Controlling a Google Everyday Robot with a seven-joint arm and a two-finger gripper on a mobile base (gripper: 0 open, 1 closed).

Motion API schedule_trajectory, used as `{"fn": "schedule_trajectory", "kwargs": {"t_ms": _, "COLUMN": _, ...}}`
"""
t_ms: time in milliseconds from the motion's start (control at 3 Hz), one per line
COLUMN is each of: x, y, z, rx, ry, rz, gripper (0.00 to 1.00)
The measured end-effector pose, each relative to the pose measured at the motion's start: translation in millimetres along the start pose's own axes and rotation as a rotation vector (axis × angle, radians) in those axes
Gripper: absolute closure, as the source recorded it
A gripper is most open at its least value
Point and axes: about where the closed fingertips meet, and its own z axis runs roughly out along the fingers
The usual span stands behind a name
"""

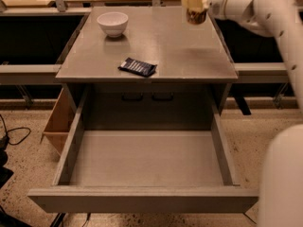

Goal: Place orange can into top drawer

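The orange can [195, 16] is held in my gripper [194, 4] at the far right of the grey cabinet top [156, 41], lifted off the surface. The pale fingers [192, 2] cover the can's middle, so only its top and lower orange-gold body show. My white arm [255, 8] reaches in from the right. The top drawer [144, 164] is pulled wide open below the cabinet top, with a flat grey bottom and nothing in it.
A white bowl [112, 23] stands at the far left of the cabinet top. A dark flat packet [137, 66] lies near its front edge. A cardboard box [59, 122] stands left of the drawer. My white base [284, 183] is at the lower right.
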Motion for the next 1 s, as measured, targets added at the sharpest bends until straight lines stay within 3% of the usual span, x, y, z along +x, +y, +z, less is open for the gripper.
{"fn": "schedule_trajectory", "kwargs": {"t_ms": 333, "x": -49.6, "y": 18.3, "z": -55.9, "rx": 0.037, "ry": -0.046, "rz": -0.033, "gripper": 1.00}}
{"fn": "schedule_trajectory", "kwargs": {"t_ms": 667, "x": -75.9, "y": 33.6, "z": -117.5, "rx": 0.114, "ry": -0.002, "rz": -0.099, "gripper": 1.00}}
{"fn": "schedule_trajectory", "kwargs": {"t_ms": 1000, "x": -46.8, "y": 61.4, "z": -119.0, "rx": 0.082, "ry": 0.067, "rz": -0.097, "gripper": 1.00}}
